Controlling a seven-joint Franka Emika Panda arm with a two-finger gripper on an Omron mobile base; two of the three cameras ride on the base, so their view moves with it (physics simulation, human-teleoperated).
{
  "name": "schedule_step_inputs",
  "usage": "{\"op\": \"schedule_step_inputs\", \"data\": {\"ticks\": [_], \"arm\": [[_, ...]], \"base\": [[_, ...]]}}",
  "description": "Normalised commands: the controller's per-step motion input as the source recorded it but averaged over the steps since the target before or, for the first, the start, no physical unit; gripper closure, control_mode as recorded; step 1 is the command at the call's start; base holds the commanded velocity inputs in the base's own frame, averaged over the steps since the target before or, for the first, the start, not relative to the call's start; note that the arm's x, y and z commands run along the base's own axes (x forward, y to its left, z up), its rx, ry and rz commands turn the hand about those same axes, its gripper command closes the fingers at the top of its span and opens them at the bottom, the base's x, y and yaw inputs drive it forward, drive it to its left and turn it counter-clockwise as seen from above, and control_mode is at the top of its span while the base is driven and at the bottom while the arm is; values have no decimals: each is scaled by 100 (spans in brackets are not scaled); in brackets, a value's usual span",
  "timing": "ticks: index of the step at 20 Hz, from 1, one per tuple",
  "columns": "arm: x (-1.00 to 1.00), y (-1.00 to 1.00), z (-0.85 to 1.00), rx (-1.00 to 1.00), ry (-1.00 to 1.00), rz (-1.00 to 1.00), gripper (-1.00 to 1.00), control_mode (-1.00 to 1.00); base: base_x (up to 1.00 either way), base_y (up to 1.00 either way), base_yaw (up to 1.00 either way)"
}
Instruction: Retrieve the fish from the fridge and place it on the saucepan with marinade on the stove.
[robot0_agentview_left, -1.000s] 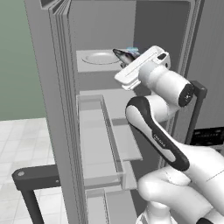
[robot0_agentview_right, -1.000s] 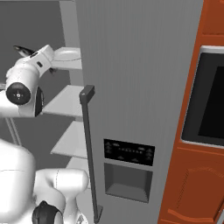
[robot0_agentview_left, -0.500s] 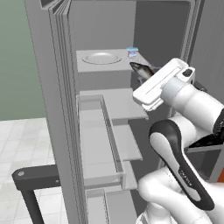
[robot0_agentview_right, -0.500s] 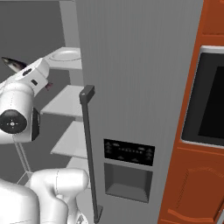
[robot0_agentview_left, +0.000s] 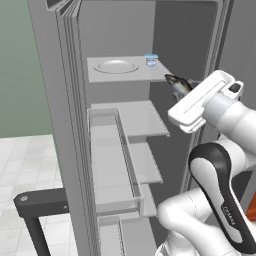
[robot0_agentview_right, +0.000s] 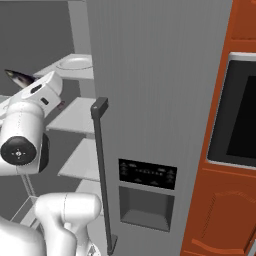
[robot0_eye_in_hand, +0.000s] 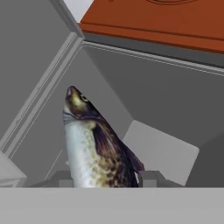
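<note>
I have the fish (robot0_eye_in_hand: 97, 148) clamped in the gripper (robot0_eye_in_hand: 105, 179), whose 2 fingers close on its lower body in my hand view while the head points up toward 11 o'clock. From the left base view, the fish (robot0_agentview_left: 178, 84) pokes out past the end of the hand at about 1 o'clock of the frame, clear of the fridge (robot0_agentview_left: 65, 125) shelves and touching none of them; the top shelf, off toward 10 o'clock from the fish, carries a shallow plate (robot0_agentview_left: 116, 65) and a small blue cup (robot0_agentview_left: 150, 60). In the right base view, the fish (robot0_agentview_right: 21, 77) sits at about 9 o'clock, in front of the open compartment and left of the shut fridge door (robot0_agentview_right: 150, 100) with its dark handle (robot0_agentview_right: 101, 165). So I judge the pickup done and the fish out of the fridge. What is left is the carry to the stove and the placing in the saucepan.
</note>
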Motion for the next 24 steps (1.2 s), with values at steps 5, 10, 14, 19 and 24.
{"op": "schedule_step_inputs", "data": {"ticks": [5, 10, 14, 19, 24], "arm": [[0, -1, 0, 0, 0, 1, 100, -100], [-1, 0, 0, 0, 0, 0, 100, 100], [0, 0, 0, 0, 0, 0, 100, 100], [0, 0, 0, 0, 0, 0, 100, 100], [0, 0, 0, 0, 0, 0, 100, 100]], "base": [[0, 0, 0], [-4, -1, 0], [-27, -13, 0], [-48, -27, 0], [-58, -40, 2]]}}
